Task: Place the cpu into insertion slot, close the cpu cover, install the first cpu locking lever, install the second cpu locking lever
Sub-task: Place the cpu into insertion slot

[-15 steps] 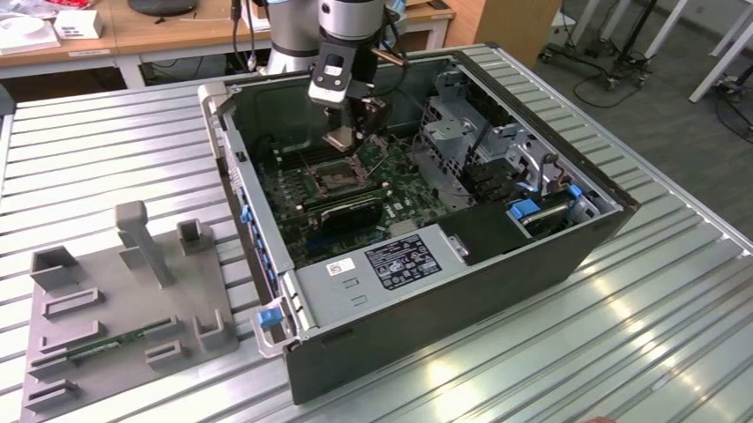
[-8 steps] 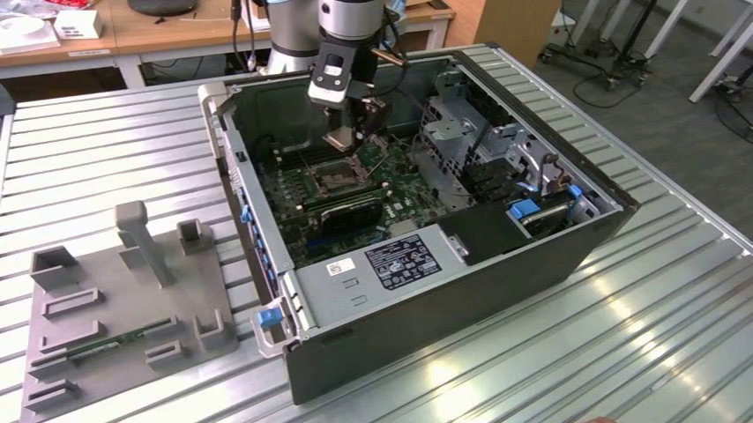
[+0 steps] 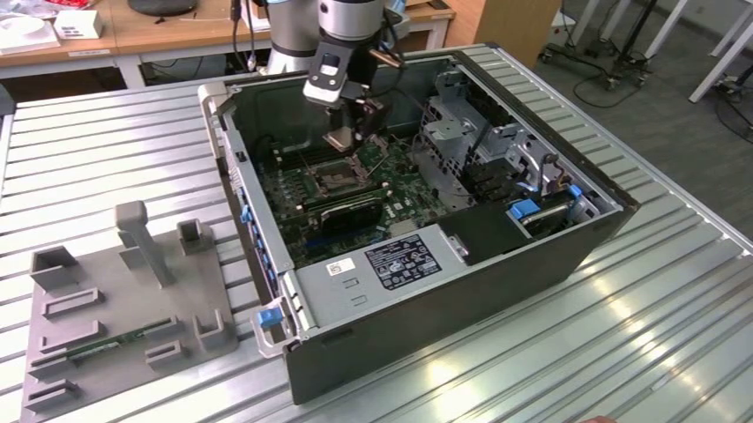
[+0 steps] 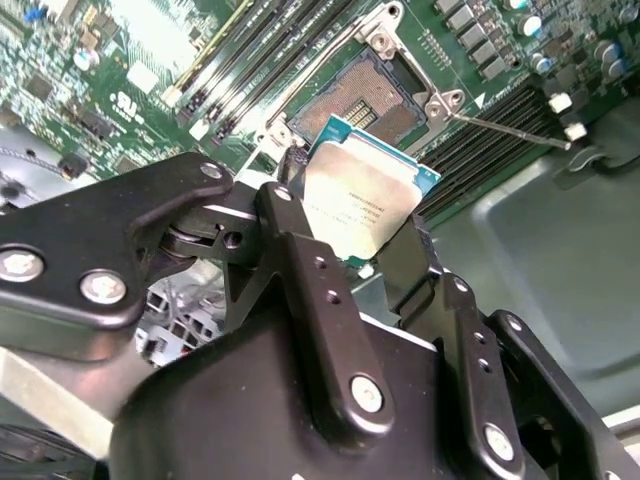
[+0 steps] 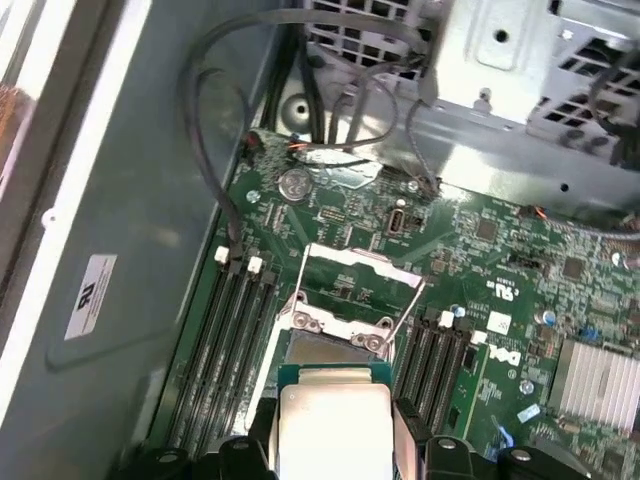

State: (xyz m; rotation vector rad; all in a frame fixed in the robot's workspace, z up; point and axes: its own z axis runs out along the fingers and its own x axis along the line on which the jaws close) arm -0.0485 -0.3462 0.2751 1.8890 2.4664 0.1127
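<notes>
My gripper (image 3: 341, 137) is shut on the cpu (image 3: 342, 138), a flat silvery chip held by two opposite edges, hanging inside the open computer case. In both wrist views the cpu (image 4: 358, 195) (image 5: 335, 415) sits between the black fingers (image 4: 290, 215), just above and short of the insertion slot (image 4: 368, 98) (image 5: 318, 350). The slot (image 3: 335, 182) lies uncovered on the green motherboard. The cpu cover (image 5: 345, 322) stands raised at the slot's far edge, and thin wire locking levers (image 5: 412, 300) (image 4: 510, 128) are swung up and away from it.
Long black memory slots (image 5: 225, 340) flank the socket on both sides. A metal drive cage (image 3: 453, 132) and loose cables (image 5: 215, 120) crowd the case's far part. On the slatted table at the exterior view's left stands a grey fixture tray (image 3: 118, 308).
</notes>
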